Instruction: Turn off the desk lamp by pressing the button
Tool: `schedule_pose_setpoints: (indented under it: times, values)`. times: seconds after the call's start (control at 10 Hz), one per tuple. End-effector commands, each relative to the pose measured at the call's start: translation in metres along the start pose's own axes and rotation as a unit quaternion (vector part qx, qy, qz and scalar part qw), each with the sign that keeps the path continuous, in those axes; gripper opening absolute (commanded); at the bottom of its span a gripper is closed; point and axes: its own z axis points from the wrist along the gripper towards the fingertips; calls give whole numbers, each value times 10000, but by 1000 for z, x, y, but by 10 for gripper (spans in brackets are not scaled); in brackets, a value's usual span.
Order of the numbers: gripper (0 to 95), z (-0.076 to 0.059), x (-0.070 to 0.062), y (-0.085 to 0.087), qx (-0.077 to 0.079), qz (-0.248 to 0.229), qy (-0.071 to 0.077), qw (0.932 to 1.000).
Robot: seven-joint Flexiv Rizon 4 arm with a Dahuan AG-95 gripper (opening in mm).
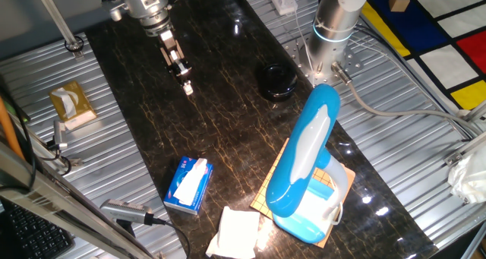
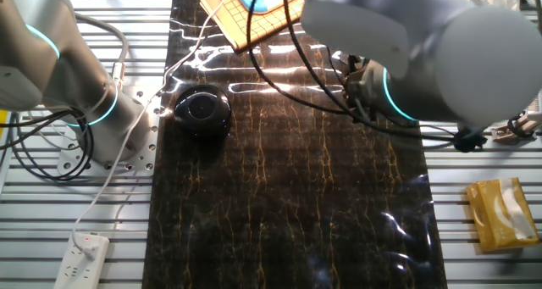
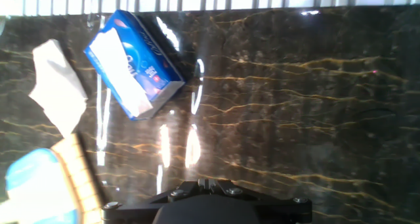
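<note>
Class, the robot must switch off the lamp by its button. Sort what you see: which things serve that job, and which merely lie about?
Job: desk lamp; claw.
Lying about: blue tissue pack; black round object; white tissue; yellow tissue box.

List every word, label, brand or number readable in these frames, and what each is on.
No text can be read in full.
Blue tissue pack: white cursive brand lettering and small print, too blurred to read.
Yellow tissue box: no legible print.
Desk lamp: no visible lettering.
Black round object: no marking legible.

Sky-blue desk lamp (image 1: pixel 307 164), white panel (image 1: pixel 307 141)
</note>
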Motion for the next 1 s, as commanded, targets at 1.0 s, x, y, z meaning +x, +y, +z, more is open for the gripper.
schedule_pose_setpoints:
  times: [1.0]
  values:
    - [0,8,-9,8,134,-42,228,9996]
